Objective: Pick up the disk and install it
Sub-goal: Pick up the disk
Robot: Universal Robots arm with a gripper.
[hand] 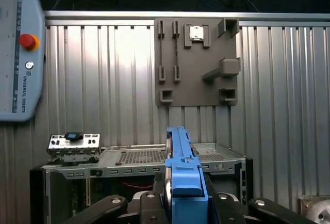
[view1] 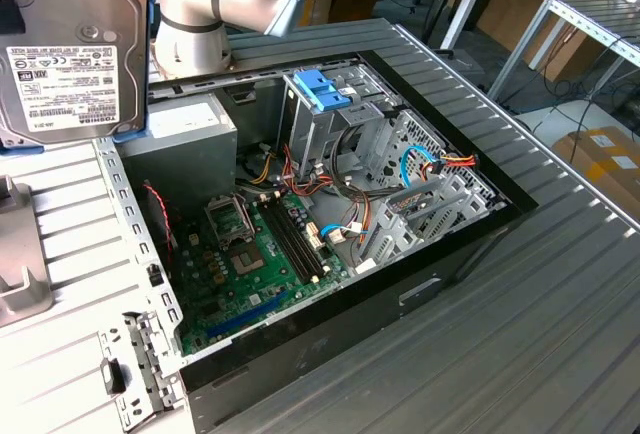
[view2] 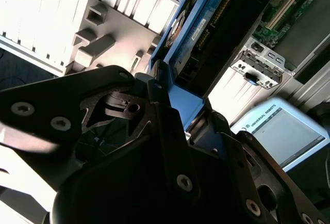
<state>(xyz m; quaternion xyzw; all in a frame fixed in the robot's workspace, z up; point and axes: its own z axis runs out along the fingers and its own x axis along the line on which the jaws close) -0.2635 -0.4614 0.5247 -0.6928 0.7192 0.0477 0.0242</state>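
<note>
Tool (hand: 183, 206) tight on the white-labelled disk (view1: 70, 49)

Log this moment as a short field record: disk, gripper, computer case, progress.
disk: flat rectangular silver-grey metal disk with pale label and blue plastic bracket, held in the air, label facing the exterior view
gripper: black gripper shut on the disk
position: at the exterior view's left, outside the case
case: open black computer case, green motherboard exposed
progress: disk picked up, not installed
</note>
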